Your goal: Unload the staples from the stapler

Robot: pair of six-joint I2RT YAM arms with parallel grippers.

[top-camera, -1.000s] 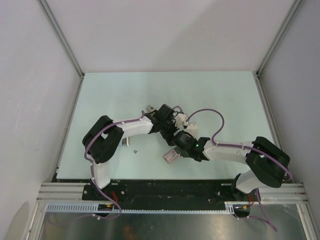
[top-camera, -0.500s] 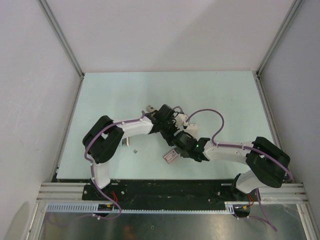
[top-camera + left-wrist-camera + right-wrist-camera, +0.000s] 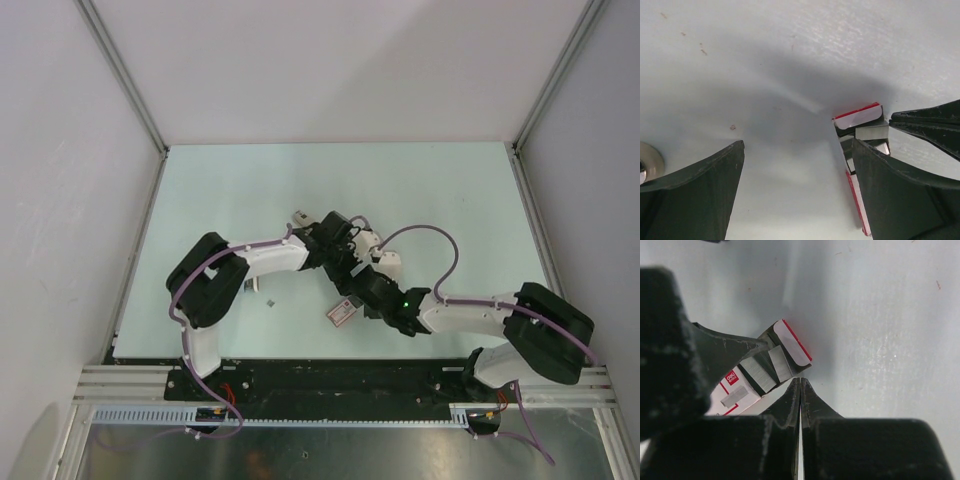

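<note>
Top external view: close to the near edge of the pale worktop (image 3: 250,190), about midway along it, lies a flat pink-and-grey box (image 3: 343,311). Toward the near-left corner, a slim dark object taken to be the stapler (image 3: 250,287) rests on the surface just beside the left arm (image 3: 270,255) at its elbow; it is too small to confirm. A small grey piece (image 3: 270,301) lies near it, apart from the box, and cannot be identified. The right arm (image 3: 470,310) reaches in from the near-right corner and both wrists meet over the box. Right wrist view: the right gripper (image 3: 800,385) has its fingers pressed together with nothing seen between them, tips just beside the box's opened end, where silvery staple blocks (image 3: 757,372) show inside. Left wrist view: the left gripper (image 3: 797,145) stands spread wide and holds nothing. The box sits at the inner face of one finger (image 3: 890,190); contact cannot be confirmed.
</note>
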